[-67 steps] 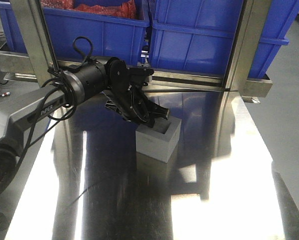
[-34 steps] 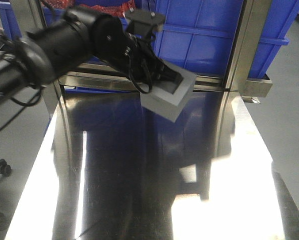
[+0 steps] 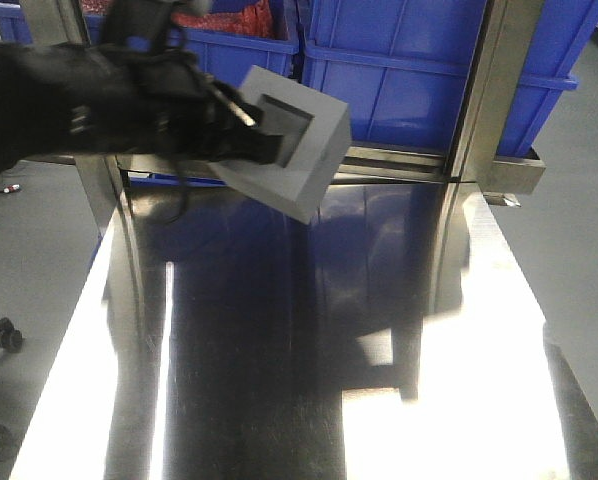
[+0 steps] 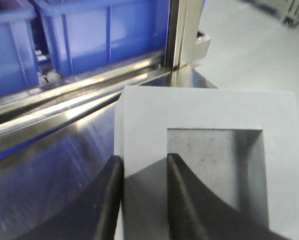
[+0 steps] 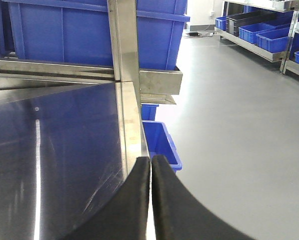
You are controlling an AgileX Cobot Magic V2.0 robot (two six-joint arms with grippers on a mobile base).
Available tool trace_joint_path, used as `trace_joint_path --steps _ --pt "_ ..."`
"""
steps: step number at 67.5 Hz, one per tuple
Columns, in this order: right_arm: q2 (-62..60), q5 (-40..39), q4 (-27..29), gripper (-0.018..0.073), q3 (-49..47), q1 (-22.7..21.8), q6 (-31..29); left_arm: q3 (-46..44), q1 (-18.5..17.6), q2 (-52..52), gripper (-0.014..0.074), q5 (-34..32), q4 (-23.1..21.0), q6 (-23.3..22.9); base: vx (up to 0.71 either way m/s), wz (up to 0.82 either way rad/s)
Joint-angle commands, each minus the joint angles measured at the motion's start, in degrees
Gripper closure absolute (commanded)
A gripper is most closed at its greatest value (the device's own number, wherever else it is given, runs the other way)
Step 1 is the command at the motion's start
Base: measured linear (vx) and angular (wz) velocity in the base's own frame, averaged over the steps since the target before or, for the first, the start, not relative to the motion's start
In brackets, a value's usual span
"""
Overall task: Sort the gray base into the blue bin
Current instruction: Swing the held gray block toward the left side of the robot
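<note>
"Where's the block now?"

"Up in the air. The gray base point(image 3: 289, 150) hangs tilted over the far left part of the desk point(image 3: 279, 400), clear of the steel and just short of the far edge."

"How is it held?"

"The left claw point(image 4: 143, 167) pinches a single wall of it. One finger is down in the square recess and the other is on the outside face, so the claw is barely open, with only that wall in the gap. The right claw point(image 5: 150, 167) is pressed together with nothing in it, low by the desk's right edge and out of the way."

"One wall isn't much of a hold."

"That's my worry. Most of the block hangs off to one side of the fingers, so I'd guess a quick swing could twist it loose. Carry it smoothly, and lift it above the rim before crossing."

"Which bin?"

"Two stand behind the far edge. The blue bin point(image 3: 429, 90) towards the right looks likelier to me, though I can't see inside it. The left bin point(image 3: 279, 50) has red stuff point(image 3: 224, 15) heaped in it."

"And letting go?"

"Only once the block is fully over the mouth and lowered, so it settles rather than bounces off the rim."
</note>
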Motion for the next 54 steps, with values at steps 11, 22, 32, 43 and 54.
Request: trace_joint_path --steps 11,22,32,43,54 --pt "1.0 -4.3 -0.4 0.0564 0.1 -0.4 -0.7 13.8 -0.1 -18.4 0.0593 -12.7 -0.6 -0.8 0.00 0.00" --pt "1.0 -4.3 -0.4 0.0564 0.1 -0.4 -0.7 24.3 -0.1 -27.7 0.0593 -21.0 -0.6 -0.8 0.00 0.00" --pt "1.0 -4.3 -0.4 0.0564 0.1 -0.4 -0.7 33.5 -0.1 -36.2 0.0593 -30.7 -0.6 -0.7 0.00 0.00" --pt "1.0 -4.3 -0.4 0.0564 0.1 -0.4 -0.7 42.4 -0.1 -45.3 0.0593 -36.4 -0.6 -0.7 0.00 0.00" --pt "1.0 -4.3 -0.4 0.0564 0.1 -0.4 -0.7 49.3 -0.1 -53.3 0.0593 -36.4 -0.6 -0.8 0.00 0.00"
